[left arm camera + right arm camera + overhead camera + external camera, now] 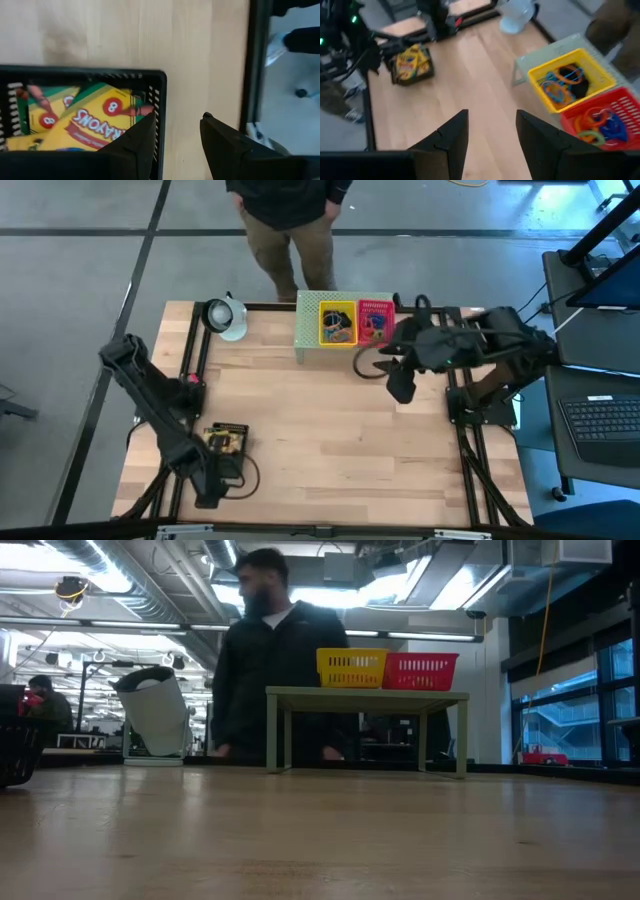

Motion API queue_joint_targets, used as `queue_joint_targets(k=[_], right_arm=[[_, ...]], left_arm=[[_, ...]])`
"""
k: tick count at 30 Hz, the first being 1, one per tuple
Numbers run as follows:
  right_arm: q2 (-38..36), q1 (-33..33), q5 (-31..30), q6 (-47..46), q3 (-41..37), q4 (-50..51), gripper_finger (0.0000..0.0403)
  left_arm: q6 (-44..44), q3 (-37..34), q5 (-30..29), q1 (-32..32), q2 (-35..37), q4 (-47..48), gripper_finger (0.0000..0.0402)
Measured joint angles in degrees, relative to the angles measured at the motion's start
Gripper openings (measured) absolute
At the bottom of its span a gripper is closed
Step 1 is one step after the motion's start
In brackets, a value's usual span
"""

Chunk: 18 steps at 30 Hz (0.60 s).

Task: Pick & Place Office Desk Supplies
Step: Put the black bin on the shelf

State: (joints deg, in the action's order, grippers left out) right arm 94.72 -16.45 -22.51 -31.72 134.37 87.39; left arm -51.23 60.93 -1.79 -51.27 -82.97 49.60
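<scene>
The crayon boxes (85, 122) lie in the black tray (100, 76), well apart from the shelf (304, 330). Risk: the left gripper (177, 142) straddles the tray's side wall, one finger inside and one outside, so closing would likely pinch mesh, not a box, and drag the tray. Its fingers stand apart, empty, pointing down. The right gripper (490, 132) hangs raised just beside the shelf, tilted down toward the table, fingers apart, empty. Coloured loops (565, 80) lie in the yellow tray (547, 102) on the shelf.
</scene>
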Motion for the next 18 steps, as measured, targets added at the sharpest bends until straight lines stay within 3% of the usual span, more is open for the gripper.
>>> queue_joint_targets(k=[5, 18], right_arm=[[0.02, -4.11, -5.60, -0.87, -0.02, 0.05, 0.0164], [0.92, -5.20, -6.20, -3.84, -0.04, -0.17, 0.0164]], left_arm=[[-2.19, 0.00, -0.67, -3.20, -4.14, 0.11, 0.0148], [-3.08, 0.00, -1.83, -3.65, -12.98, -2.08, 0.0148]])
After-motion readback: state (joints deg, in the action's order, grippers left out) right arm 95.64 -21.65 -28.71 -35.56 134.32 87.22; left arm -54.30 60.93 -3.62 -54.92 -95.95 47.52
